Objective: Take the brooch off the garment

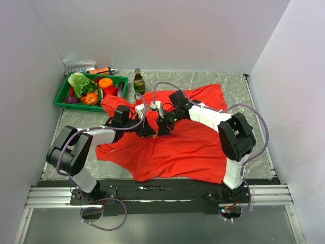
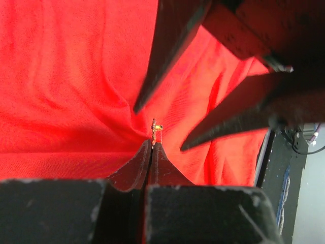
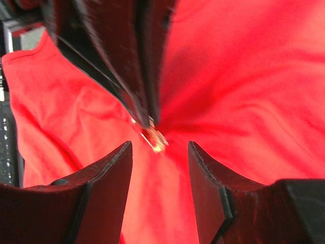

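While over garment (image 1: 193,147), both arms (image 1: 101,133) outstretched.

The garment (image 1: 177,147) lies across the table (image 1: 238,84). Behind it, at left, sits a tray (image 1: 60,94), with a bottle (image 1: 138,81) just right of the tray. The brooch (image 2: 155,128) is held above the garment in the tips of the left gripper (image 2: 151,145).

Top view: the left arm (image 1: 76,152) and the right arm (image 1: 234,133) fold inward, wrists meeting at frame centre. Wrist views: the left gripper (image 2: 152,146) has its fingers pressed together; the right gripper (image 3: 158,147) stands with jaws parted, tips opposite it.
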You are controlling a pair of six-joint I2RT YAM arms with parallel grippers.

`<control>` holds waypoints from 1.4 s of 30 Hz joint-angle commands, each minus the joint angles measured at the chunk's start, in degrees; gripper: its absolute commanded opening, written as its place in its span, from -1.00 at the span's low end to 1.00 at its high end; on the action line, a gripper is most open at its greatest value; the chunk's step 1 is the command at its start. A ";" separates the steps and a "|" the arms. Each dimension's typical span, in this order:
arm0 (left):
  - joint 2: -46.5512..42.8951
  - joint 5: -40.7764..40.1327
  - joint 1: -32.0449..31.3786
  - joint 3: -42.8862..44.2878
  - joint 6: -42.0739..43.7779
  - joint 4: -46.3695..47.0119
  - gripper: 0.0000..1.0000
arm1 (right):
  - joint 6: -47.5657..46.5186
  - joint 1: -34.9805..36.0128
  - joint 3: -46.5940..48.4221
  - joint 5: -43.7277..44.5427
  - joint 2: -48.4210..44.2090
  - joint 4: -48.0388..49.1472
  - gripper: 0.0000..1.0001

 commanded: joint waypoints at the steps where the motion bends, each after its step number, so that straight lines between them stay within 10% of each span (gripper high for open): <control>1: -2.09 2.31 0.03 0.45 1.12 1.86 -0.98 | -0.28 1.21 1.20 -1.71 0.47 0.88 0.09; 42: -0.24 3.98 0.30 1.59 0.94 0.98 -0.98 | -1.42 3.94 3.93 0.76 2.76 -1.83 -0.32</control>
